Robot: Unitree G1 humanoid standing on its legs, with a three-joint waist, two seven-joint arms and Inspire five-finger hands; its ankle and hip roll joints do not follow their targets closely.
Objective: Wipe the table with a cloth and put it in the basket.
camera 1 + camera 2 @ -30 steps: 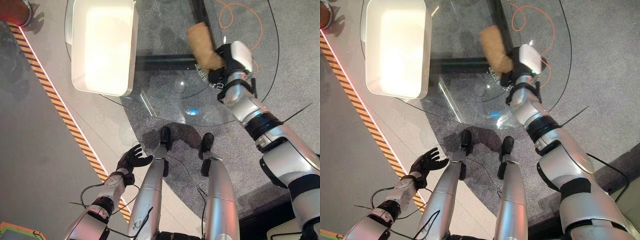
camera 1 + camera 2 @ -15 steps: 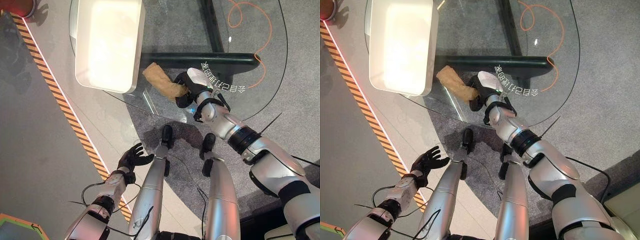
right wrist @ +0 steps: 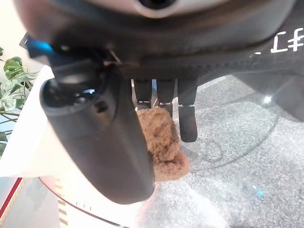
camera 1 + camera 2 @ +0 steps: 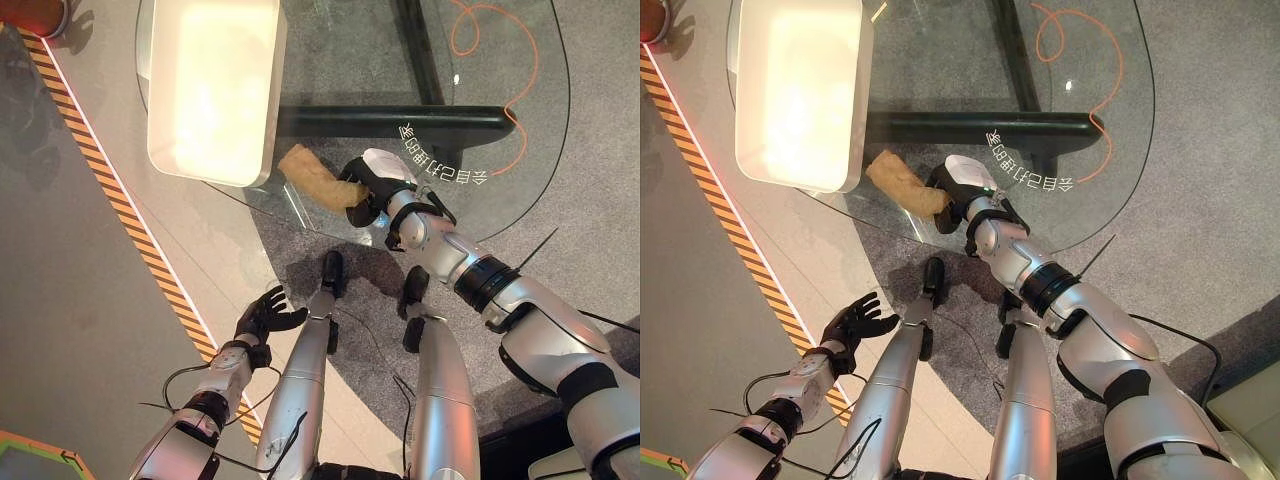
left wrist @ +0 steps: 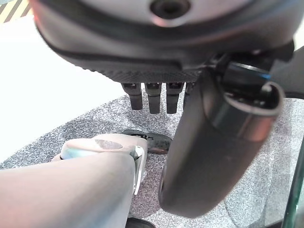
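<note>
Surface: a round glass table top (image 4: 480,120) on a dark frame, seen from above, with grey carpet visible through the glass.
Cloth: a rolled tan cloth (image 4: 315,177) lies on the glass near the edge closest to the robot, one end reaching toward the basket, the other end under the right hand.
Right hand: the right hand (image 4: 372,182) is clenched on the near end of the cloth; its wrist view shows the fingers (image 3: 188,121) curled down over the brown fabric (image 3: 163,142) with the thumb alongside.
Left hand: the left hand (image 4: 268,314) hangs low beside the robot, well apart from the surface, fingers spread and relaxed, holding nothing.
Basket: a white rectangular basket (image 4: 262,120) stands on the far-left part of the surface; nothing is seen inside it, and the cloth's free end lies just beside its near corner.
Progress: the cloth is in hand and pressed to the glass, so wiping appears to be under way; how much of the surface is already covered cannot be judged.
Remaining: any wiping left, then lifting the cloth over the basket wall and releasing it inside.
</note>
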